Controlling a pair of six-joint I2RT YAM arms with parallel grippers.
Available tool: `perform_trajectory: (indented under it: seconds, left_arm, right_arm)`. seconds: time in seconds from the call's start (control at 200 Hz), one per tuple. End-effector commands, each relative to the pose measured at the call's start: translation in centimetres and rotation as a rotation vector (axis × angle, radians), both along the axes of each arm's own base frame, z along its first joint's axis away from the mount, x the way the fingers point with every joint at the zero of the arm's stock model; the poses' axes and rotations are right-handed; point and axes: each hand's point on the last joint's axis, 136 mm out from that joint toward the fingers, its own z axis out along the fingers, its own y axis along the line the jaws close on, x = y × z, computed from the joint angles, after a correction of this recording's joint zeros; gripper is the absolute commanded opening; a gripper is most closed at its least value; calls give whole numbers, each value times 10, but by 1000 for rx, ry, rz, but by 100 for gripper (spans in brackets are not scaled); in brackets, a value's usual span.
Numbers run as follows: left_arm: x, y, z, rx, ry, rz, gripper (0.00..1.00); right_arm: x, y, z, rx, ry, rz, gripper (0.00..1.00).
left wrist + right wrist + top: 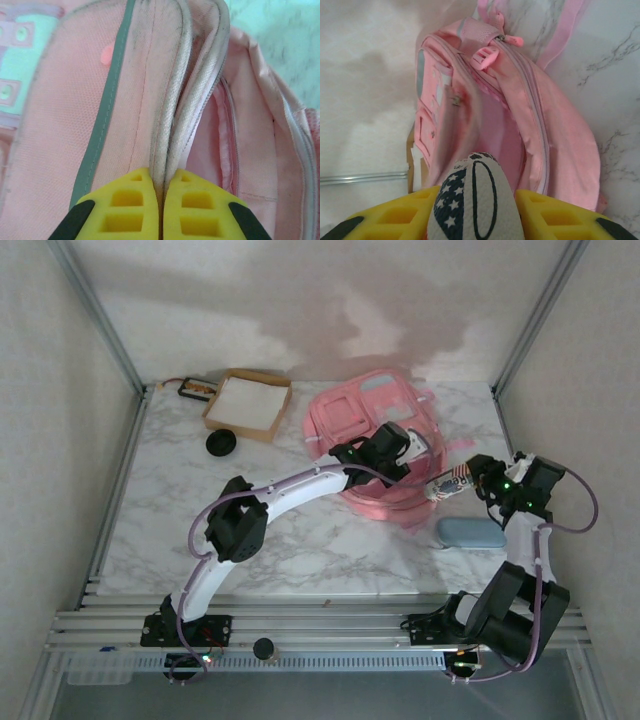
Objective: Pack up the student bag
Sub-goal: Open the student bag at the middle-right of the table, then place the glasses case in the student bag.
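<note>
The pink student bag (350,415) lies at the back middle of the table with its main compartment unzipped. My left gripper (161,172) is shut on the whitish piped edge of the bag's opening (172,115) and holds that flap up. My right gripper (477,193) is shut on a small white pencil case with navy stars and black lines. It hovers just outside the bag's open mouth (495,125), pointing into the pink lining. From above, the pencil case sits at the bag's right edge, with the right gripper (472,480) to the right of it.
A grey-blue pouch (470,533) lies on the marble table near the right arm. A brown cardboard box (247,403) with a white inside stands at the back left, a black round object (221,443) in front of it and a dark item (195,388) beside it.
</note>
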Motion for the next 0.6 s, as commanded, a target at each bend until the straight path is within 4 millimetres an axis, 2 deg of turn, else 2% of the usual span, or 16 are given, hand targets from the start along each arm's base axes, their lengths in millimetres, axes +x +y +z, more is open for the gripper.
perform_trajectory:
  seconds: [0.0, 0.07, 0.145, 0.205, 0.31, 0.456, 0.596]
  left_arm:
    - [11, 10, 73, -139, -40, 118, 0]
    - [5, 9, 81, -155, -27, 131, 0]
    - [3, 14, 90, -177, -23, 178, 0]
    - [3, 20, 102, -216, -19, 238, 0]
    - [-1, 31, 123, -300, 14, 310, 0]
    - [-19, 29, 141, -381, 49, 288, 0]
    - [-26, 33, 154, -394, 77, 325, 0]
  right_arm:
    - [22, 17, 22, -17, -117, 45, 36]
    - [35, 32, 26, 32, -152, 72, 36]
    - [51, 46, 15, 56, -139, 83, 36]
    - [62, 66, 9, 93, -142, 126, 36]
    - [74, 97, 9, 140, -176, 162, 36]
    - [89, 135, 7, 167, -214, 192, 38]
    - [107, 156, -2, 248, -242, 179, 40]
